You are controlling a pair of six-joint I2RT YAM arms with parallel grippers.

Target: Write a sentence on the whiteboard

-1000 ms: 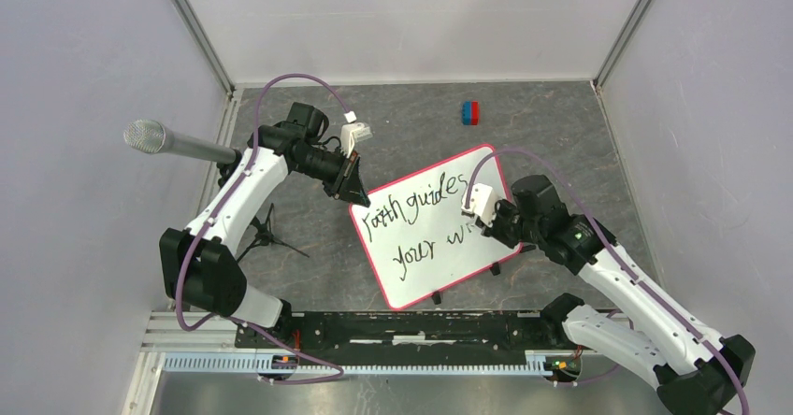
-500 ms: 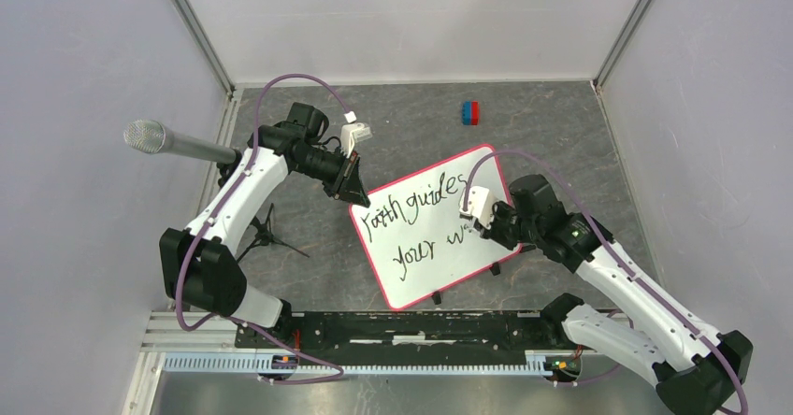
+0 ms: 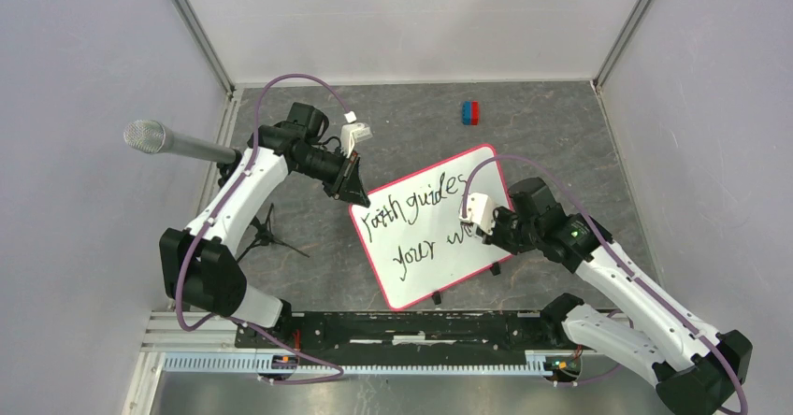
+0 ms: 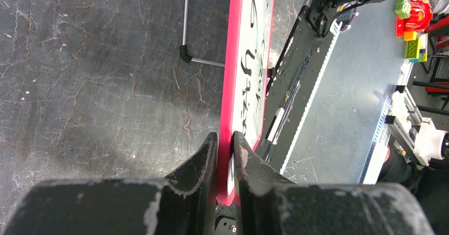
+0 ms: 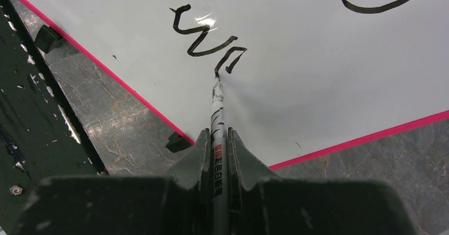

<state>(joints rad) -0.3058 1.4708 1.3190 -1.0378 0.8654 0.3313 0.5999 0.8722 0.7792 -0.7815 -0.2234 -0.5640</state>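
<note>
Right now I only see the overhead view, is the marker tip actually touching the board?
Observer: Yes, in the right wrist view the marker tip rests on the whiteboard, at the end of the stroke after the w.
Operator: Is the pen gripped straight?
Observer: It runs straight out between the right fingers, shut on its barrel.
Operator: And the left side?
Observer: The left fingers are shut on the whiteboard's pink rim, seen edge-on.

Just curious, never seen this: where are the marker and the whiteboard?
marker [image 5: 217, 105]: right wrist view, barrel just behind its tip.
whiteboard [image 3: 421, 279]: top external view, bare white area near its lower edge.
</note>
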